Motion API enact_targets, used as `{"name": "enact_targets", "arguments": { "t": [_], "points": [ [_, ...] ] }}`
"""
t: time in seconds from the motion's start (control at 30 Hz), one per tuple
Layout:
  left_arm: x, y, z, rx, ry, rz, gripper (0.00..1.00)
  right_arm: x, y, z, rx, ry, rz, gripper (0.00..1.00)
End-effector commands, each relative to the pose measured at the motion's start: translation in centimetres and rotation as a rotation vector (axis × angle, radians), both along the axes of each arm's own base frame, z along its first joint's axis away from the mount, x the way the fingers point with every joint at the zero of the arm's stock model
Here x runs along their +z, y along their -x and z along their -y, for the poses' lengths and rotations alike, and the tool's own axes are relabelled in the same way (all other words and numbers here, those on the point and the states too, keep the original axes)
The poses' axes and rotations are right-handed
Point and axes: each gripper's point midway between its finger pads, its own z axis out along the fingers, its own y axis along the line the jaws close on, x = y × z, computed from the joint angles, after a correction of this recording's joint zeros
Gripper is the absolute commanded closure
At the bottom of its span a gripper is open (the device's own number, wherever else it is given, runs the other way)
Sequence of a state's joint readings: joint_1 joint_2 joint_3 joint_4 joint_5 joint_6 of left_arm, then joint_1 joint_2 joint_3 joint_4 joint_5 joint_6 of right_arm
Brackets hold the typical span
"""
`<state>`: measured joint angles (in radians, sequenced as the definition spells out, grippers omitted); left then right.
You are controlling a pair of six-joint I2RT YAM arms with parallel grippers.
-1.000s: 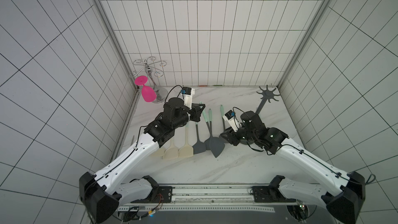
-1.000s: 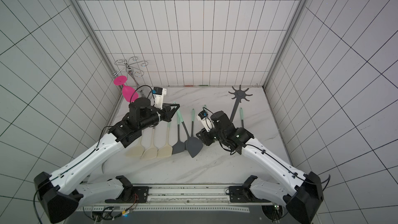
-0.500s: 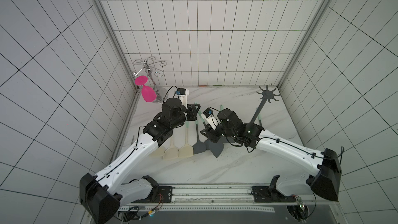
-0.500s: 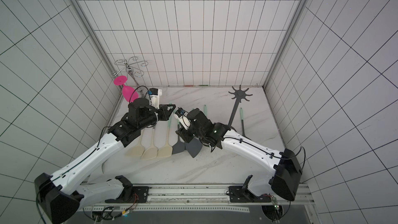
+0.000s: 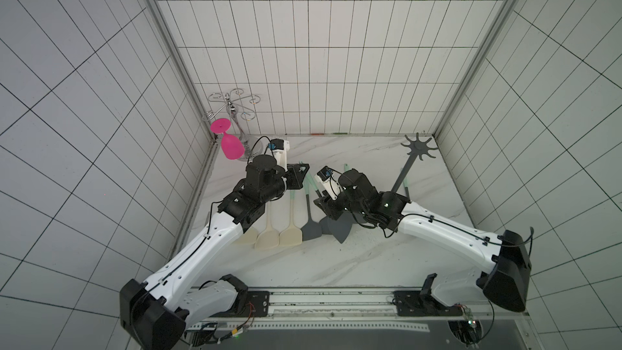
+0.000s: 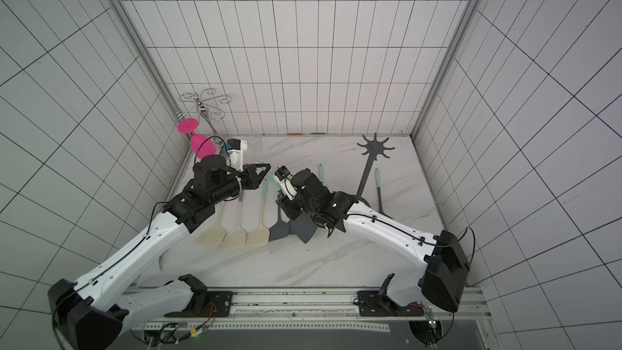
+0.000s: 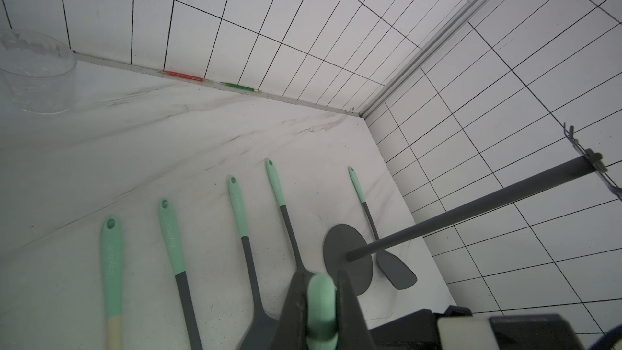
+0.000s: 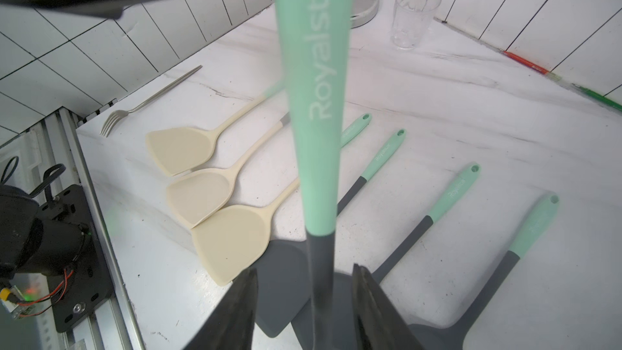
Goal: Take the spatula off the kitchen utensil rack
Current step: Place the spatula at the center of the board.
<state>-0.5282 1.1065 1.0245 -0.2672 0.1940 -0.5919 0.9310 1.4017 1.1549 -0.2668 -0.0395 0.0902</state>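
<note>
Well, the spatula (image 8: 316, 112) is already off the rack (image 5: 407, 173). It hangs to the left of the rack, apart from the pole. All the hooks on top of the rack are bare in both top views. I cannot tell if the grey blade touches the table (image 5: 336, 264).

The left pincer (image 7: 319, 282) is pinched tight on the tip of the green handle. That is why the spatula does not drop. The right pincer (image 8: 304, 274) sits lower down, around the thin grey neck. Its two jaws stand one on each side of the neck with a gap on both sides, so they do not squeeze it. I think only the left pincer carries the spatula.

Other spatulas (image 5: 289, 235) lie flat on the table, left of the rack, side by side in a row. I guess they are lined up like that to keep room for more. One more spatula (image 7: 397, 271) lies just right of the rack's round foot.

I think this one should go down into the row next. It is held only by its tip, so it could swing. The right pincer should close on the neck first.
</note>
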Motion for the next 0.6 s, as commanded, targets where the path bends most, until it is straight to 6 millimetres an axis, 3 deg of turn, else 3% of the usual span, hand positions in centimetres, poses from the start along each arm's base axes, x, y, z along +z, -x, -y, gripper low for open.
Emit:
{"name": "enact_targets", "arguments": {
  "t": [0.0, 0.1, 0.17, 0.2, 0.23, 0.37, 0.4, 0.47, 0.5, 0.57],
  "points": [
    [1.6, 0.5, 0.2, -0.022, 0.051, 0.034, 1.0, 0.1, -0.1, -0.6, -0.003, -0.024, -0.008, 0.53],
    [1.8, 0.7, 0.2, -0.03, 0.056, 0.035, 1.0, -0.4, -0.1, -0.9, 0.005, -0.021, -0.02, 0.55],
    [2.0, 0.8, 0.0, -0.03, 0.056, 0.038, 1.0, -0.1, 0.0, -1.1, 0.013, -0.024, -0.017, 0.77],
    [2.0, 0.9, -0.1, -0.027, 0.053, 0.039, 1.0, 0.0, 0.0, -1.0, 0.013, -0.027, -0.014, 0.96],
    [2.1, 1.0, -0.3, -0.024, 0.052, 0.044, 1.0, 0.2, 0.0, -0.9, 0.01, -0.03, -0.011, 1.0],
    [2.5, 1.3, -1.0, -0.015, 0.046, 0.056, 1.0, 2.5, 0.2, 0.5, -0.017, -0.041, 0.036, 1.0],
    [2.7, 1.5, -1.2, -0.023, 0.042, 0.068, 0.95, 3.5, 0.3, 1.1, -0.025, -0.035, 0.059, 1.0],
    [3.6, 2.0, -1.4, -0.041, 0.033, 0.115, 0.62, 5.7, 0.7, 2.7, -0.037, -0.019, 0.11, 1.0],
    [4.3, 2.4, -1.7, -0.043, 0.03, 0.151, 0.51, 7.0, 0.9, 3.7, -0.043, -0.004, 0.139, 1.0],
    [5.6, 3.1, -2.4, -0.032, 0.037, 0.223, 0.38, 9.6, 1.2, 6.7, -0.102, 0.036, 0.189, 1.0]
  ]
}}
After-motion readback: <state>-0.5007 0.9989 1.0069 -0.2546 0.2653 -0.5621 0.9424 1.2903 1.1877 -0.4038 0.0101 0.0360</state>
